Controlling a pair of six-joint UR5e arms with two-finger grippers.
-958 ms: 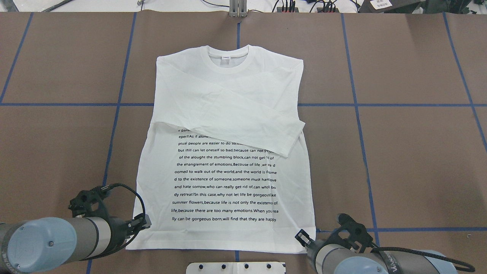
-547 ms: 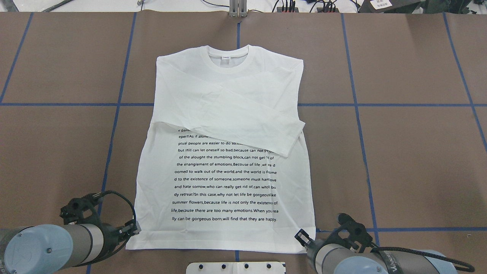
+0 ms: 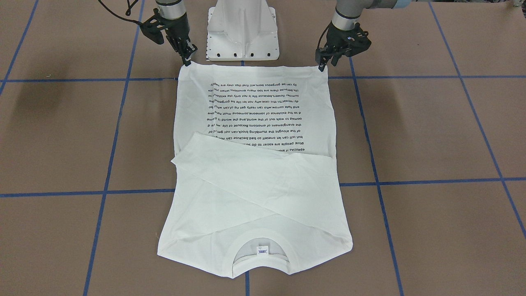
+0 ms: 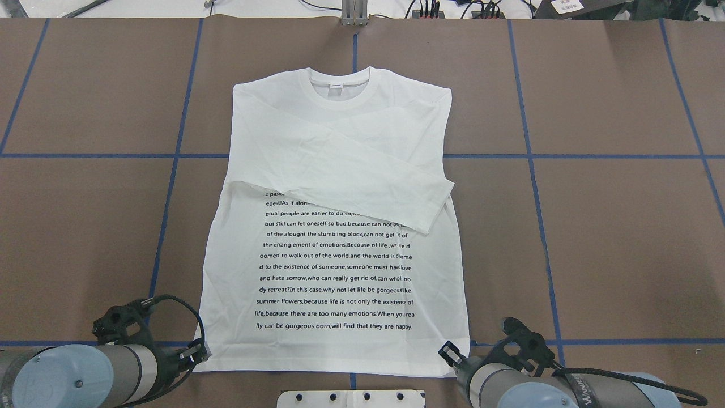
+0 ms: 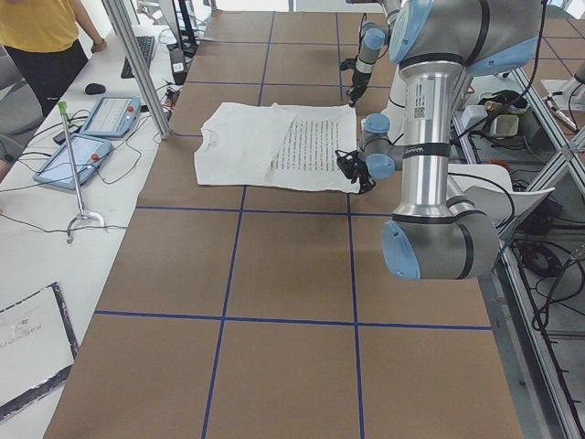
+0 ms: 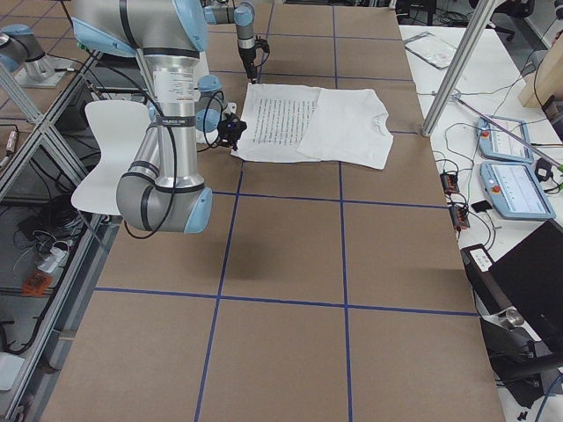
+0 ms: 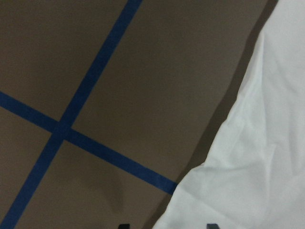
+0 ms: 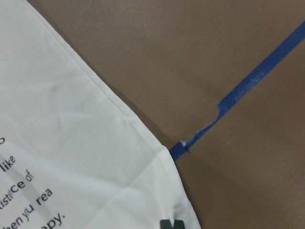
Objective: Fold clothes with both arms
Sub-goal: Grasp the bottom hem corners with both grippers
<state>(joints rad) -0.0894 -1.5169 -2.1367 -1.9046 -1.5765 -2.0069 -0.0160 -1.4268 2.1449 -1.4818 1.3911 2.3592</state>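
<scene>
The white long-sleeved shirt (image 4: 340,147) lies flat on the brown table, neck at the far side and both sleeves folded across the chest above the block of black text (image 4: 334,266). My left gripper (image 4: 198,356) is low at the hem's left corner. In the left wrist view its fingertips (image 7: 212,225) stand apart, open, with the shirt's corner (image 7: 248,181) between them. My right gripper (image 4: 449,352) sits at the hem's right corner. In the right wrist view that gripper (image 8: 172,223) is pinched shut on the cloth edge. The front-facing view shows the left gripper (image 3: 323,62) and the right gripper (image 3: 188,61) at the two hem corners.
The white pedestal base (image 3: 242,28) stands just behind the hem, between the two arms. Blue tape lines (image 4: 532,156) grid the brown table (image 4: 623,238). A person, tablets and cables are at the side bench (image 5: 82,137), off the table.
My left gripper has drawn back and lower, from beside the shirt's side edge to the hem's left corner. The right arm and the shirt have hardly moved.
</scene>
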